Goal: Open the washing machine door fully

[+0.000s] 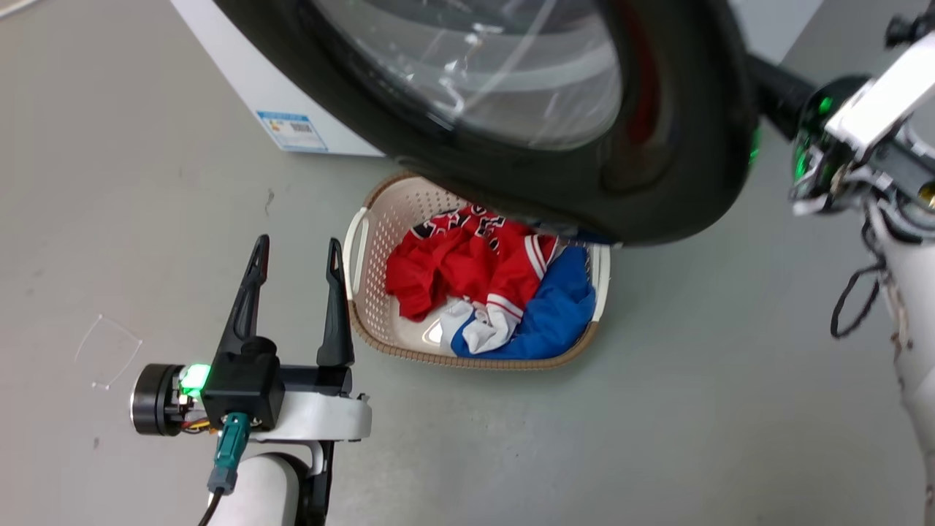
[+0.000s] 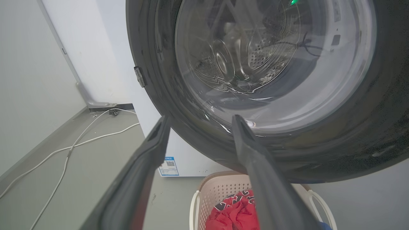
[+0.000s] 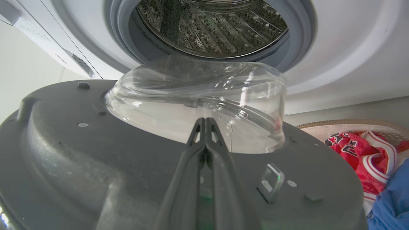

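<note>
Two long fingers of the right gripper (image 3: 206, 124) lie pressed together with nothing between them, stretched over the grey inner face of the washing machine door (image 1: 489, 109) with their tips at the foot of its clear glass bowl (image 3: 198, 99); whether they bear on the plastic or ride just above it I cannot tell. The door stands well out from the washing machine (image 3: 335, 48), leaving the steel drum (image 3: 211, 28) and grey gasket (image 3: 123, 38) exposed, and in the head view its black rim hangs over the laundry basket (image 1: 380, 241) of red and blue clothes (image 1: 475, 267) on the floor. The left gripper (image 1: 298, 243) hovers apart from the door beside the basket, fingers spread and empty. By my judgement the door is rigid and fairly weighty, turning only about its hinge, so it wants a steady push along that arc rather than a grasp. Its glossy front and the glass look slippery and offer no edge to pinch. The moulded inner ring, out near the free edge where leverage is best, seems the safest place to press; the bowl is best left alone.
</note>
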